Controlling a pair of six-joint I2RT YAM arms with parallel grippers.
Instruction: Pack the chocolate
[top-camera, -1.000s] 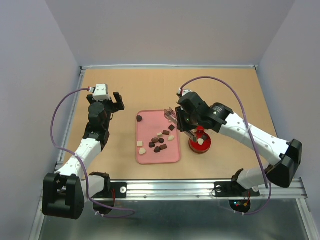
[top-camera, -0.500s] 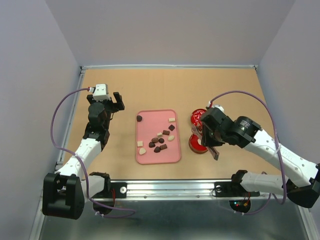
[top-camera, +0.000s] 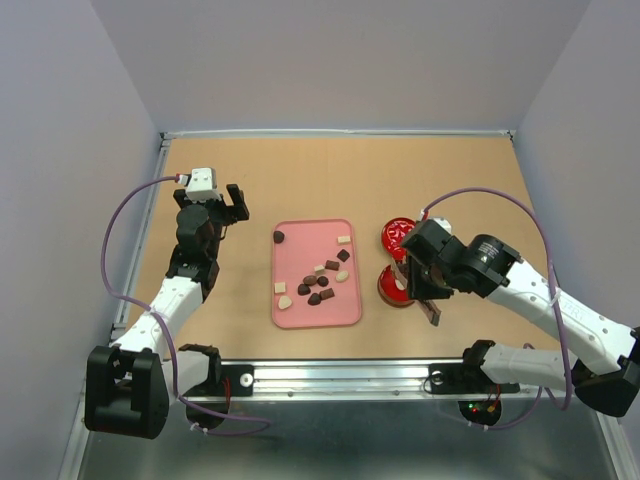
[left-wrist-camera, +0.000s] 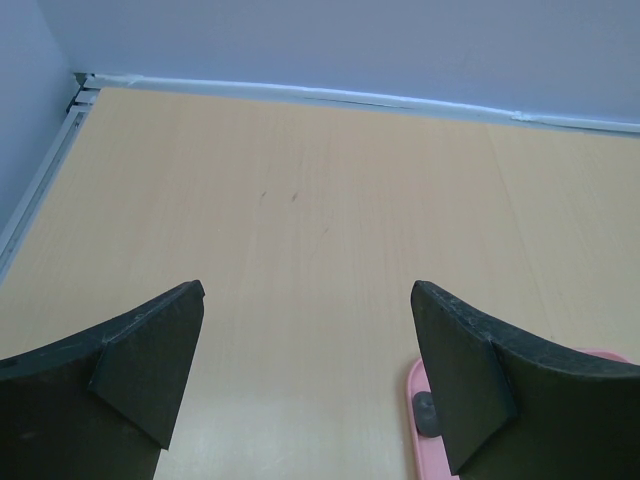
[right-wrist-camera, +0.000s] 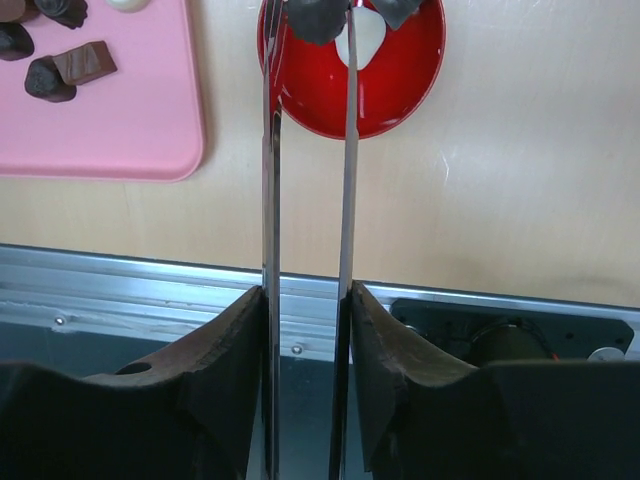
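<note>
The chocolate (top-camera: 318, 282) lies scattered on the pink tray (top-camera: 300, 318) as several dark and cream pieces; one dark piece (top-camera: 279, 237) sits apart at the tray's far left corner. My right gripper (right-wrist-camera: 307, 292) is shut on a pair of metal tongs (right-wrist-camera: 270, 180). The tong tips pinch a dark chocolate (right-wrist-camera: 315, 20) over the open red tin (right-wrist-camera: 405, 85), which holds a white heart piece (right-wrist-camera: 368, 35). From above, the right gripper (top-camera: 430, 305) sits just right of the tin (top-camera: 390, 293). My left gripper (left-wrist-camera: 305, 300) is open and empty, left of the tray (left-wrist-camera: 420, 445).
The tin's decorated lid (top-camera: 396, 235) lies flat just beyond the tin. The metal rail (top-camera: 400, 378) runs along the table's near edge, close under the right wrist. Walls close in the table at the back and on both sides.
My right arm has drawn back from over the tray's right edge toward the near edge, carrying the tongs to the tin and uncovering the lid. The left arm has not moved.
</note>
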